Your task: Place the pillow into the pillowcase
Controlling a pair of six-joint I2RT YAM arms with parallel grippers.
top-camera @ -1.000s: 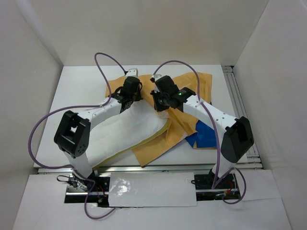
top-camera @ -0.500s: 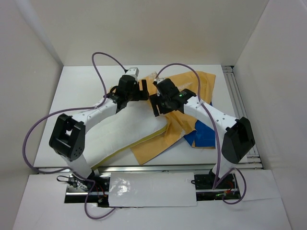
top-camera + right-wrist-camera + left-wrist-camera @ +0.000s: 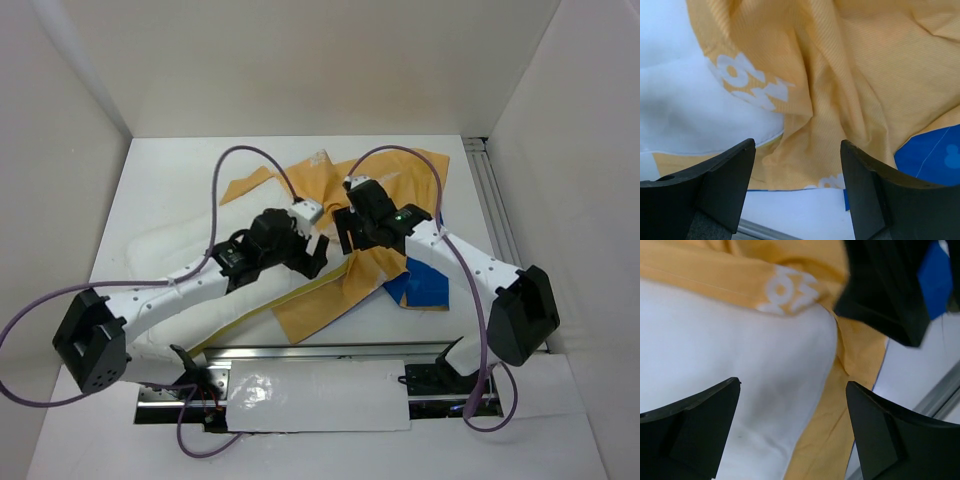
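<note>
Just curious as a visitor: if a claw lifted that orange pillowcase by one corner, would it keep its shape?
Probably not: the pillowcase lies in deep creases and folds, so it would likely hang limp. It looks thin, so probably light. Pushed, it would likely bunch up.

Pillow (image 3: 175, 250) left on table (image 3: 170, 170); right end meets pillowcase (image 3: 315, 310), spread right and behind.

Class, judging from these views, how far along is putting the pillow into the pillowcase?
Done: little. The pillow lies mostly bare across the pillowcase, only its far end meeting an orange fold. In hand: nothing; the left gripper and right gripper hover open over the cloth. Left: grasp the case's opening and draw it over almost the whole pillow.
</note>
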